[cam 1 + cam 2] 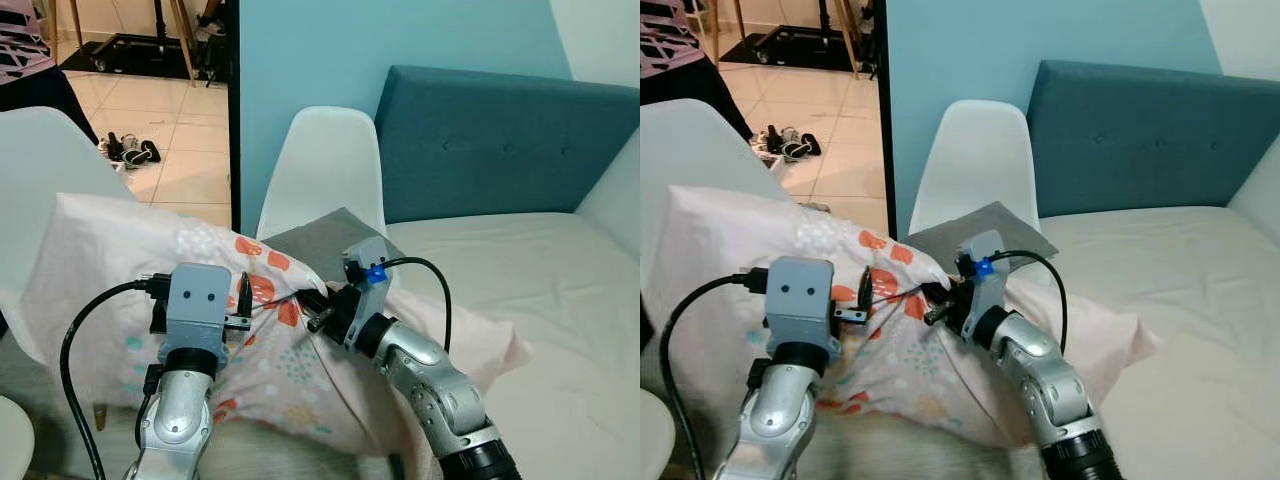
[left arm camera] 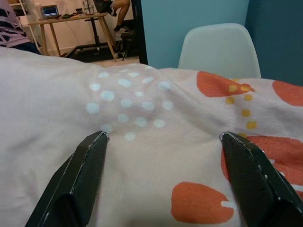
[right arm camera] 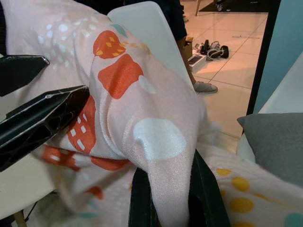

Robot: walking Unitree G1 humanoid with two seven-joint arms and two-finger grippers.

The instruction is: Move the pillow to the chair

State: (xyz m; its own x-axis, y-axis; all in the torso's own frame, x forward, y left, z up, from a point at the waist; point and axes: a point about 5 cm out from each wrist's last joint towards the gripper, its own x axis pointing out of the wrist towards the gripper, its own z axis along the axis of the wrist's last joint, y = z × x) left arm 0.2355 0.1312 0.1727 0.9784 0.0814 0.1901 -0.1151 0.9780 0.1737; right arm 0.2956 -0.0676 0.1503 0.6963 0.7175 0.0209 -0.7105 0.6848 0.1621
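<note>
Pinched in the right claw (image 3: pixel 163 198), the pillow (image 1: pixel 130 290) hung before the white chair (image 1: pixel 325 170); the left claw (image 2: pixel 165 179) pressed it, spread wide. That thin fold could slip free.

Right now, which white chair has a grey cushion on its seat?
The chair beside the bed has the grey cushion; the nearer left chair is behind the pillow.
</note>
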